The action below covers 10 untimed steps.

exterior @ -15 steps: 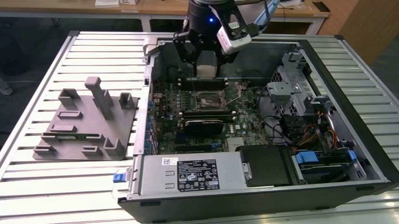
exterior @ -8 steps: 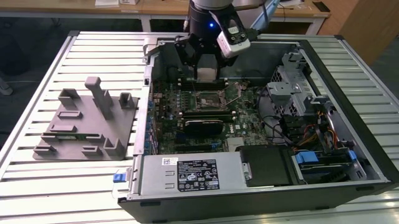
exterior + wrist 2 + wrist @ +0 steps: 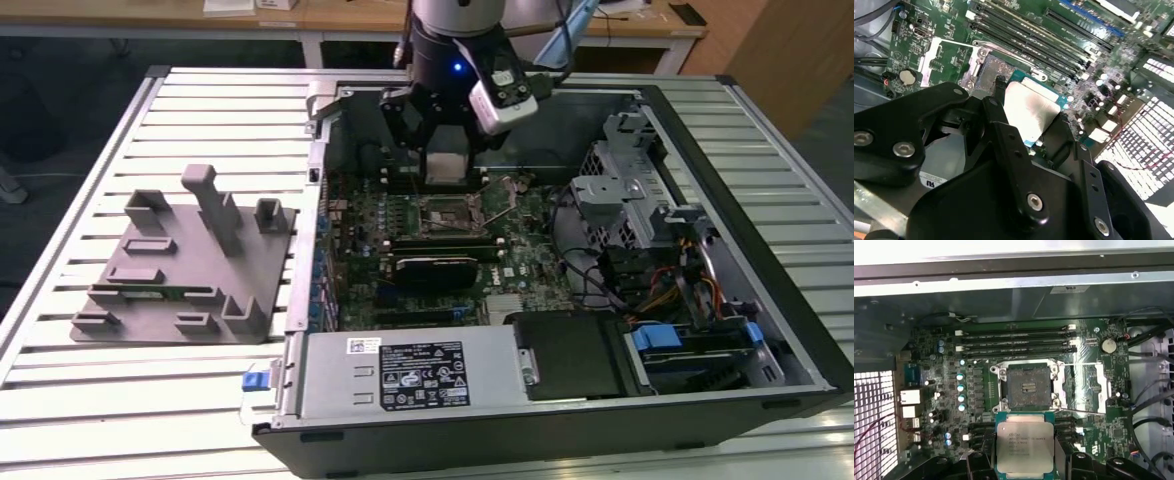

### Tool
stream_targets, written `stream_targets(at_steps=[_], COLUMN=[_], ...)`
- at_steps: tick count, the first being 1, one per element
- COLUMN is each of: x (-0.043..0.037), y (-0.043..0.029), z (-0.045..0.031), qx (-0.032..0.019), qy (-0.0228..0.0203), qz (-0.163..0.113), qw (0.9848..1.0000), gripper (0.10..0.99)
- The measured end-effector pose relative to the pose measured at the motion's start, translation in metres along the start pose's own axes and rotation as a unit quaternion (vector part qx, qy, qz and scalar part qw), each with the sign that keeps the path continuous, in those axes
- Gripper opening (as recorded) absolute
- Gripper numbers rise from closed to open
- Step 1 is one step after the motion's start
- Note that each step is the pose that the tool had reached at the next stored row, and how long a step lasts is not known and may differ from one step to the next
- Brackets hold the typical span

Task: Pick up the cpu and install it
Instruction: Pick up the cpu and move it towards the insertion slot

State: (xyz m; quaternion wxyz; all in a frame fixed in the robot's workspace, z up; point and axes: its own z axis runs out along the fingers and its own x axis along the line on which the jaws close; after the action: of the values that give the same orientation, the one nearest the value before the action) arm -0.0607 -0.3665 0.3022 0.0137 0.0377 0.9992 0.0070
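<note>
Two fingers of my claw [image 3: 1025,462] are closed on the cpu [image 3: 1025,446], one on each side edge, its silver top turned up; so the picking up is done, as I judge it. The cpu hangs above the motherboard [image 3: 944,390], near the socket [image 3: 1029,386]; if it is exactly over it, I cannot tell. The socket is bare and its hold-down frame [image 3: 1101,382] is folded open to one side, so the installing is not yet done. Room around the socket is tight; the memory slots [image 3: 1014,342] run just beside it, and the case wall [image 3: 1004,295] rises beyond them. In the exterior view the grey fixture [image 3: 187,260] lies well apart, outside the case, on the table [image 3: 80,400].
</note>
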Motion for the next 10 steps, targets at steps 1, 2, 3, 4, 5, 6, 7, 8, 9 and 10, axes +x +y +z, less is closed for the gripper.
stream_targets(at_steps=[1, 2, 3, 4, 5, 6, 7, 8, 9, 10], x=[-0.0008, -0.0017, -0.0024, -0.003, -0.0038, -0.0046, -0.0052, -0.0058, -0.0062, -0.0067], y=[0.0011, 0.0021, 0.003, 0.0039, 0.0044, 0.005, 0.0056, 0.0062, 0.0069, 0.0075], z=[0.0018, 0.0037, 0.0056, 0.0073, 0.009, 0.0105, 0.0117, 0.0129, 0.0142, 0.0155], qx=[0.0002, 0.0004, 0.0005, 0.0009, 0.001, 0.0013, 0.0015, 0.0017, 0.0019, 0.0021], qy=[0.0001, 0.0003, 0.0004, 0.0006, 0.0007, 0.0009, 0.0011, 0.0013, 0.0014, 0.0014], qz=[0.0, 0.0, 0.0, 0.0, 0.0, 0.0, 0.0, 0.0, 0.0, 0.0], qw=[1.0, 1.0, 1.0, 1.0, 1.0, 1.0, 1.0, 1.0, 1.0, 1.0], gripper=[0.545, 0.545, 0.545, 0.545, 0.545, 0.545, 0.545, 0.545, 0.545, 0.545])
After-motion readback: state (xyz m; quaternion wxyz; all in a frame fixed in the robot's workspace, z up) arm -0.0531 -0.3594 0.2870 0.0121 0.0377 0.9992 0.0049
